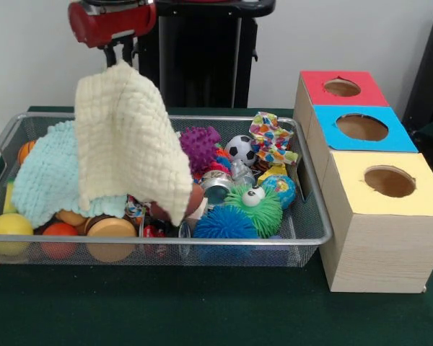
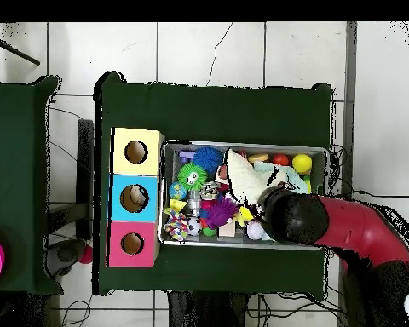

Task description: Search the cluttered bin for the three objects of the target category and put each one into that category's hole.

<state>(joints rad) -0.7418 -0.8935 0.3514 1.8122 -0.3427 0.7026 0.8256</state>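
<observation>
Front view | gripper [image 1: 120,58] pinching cream cloth [image 1: 130,137] | cloth hangs below it, over bin [image 1: 314,209]

Front view: bin [image 1: 314,216] sits on table [image 1: 202,310], wooden box [image 1: 379,238] at its 3 o'clock, touching. Cloth [image 1: 130,137] hangs over the bin's 10 o'clock part; toys fill the rest.

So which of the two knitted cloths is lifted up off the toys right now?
The pale yellow cloth. It hangs from the hand above the bin, draping over the toys. The light blue cloth lies down in the bin's corner.
</observation>
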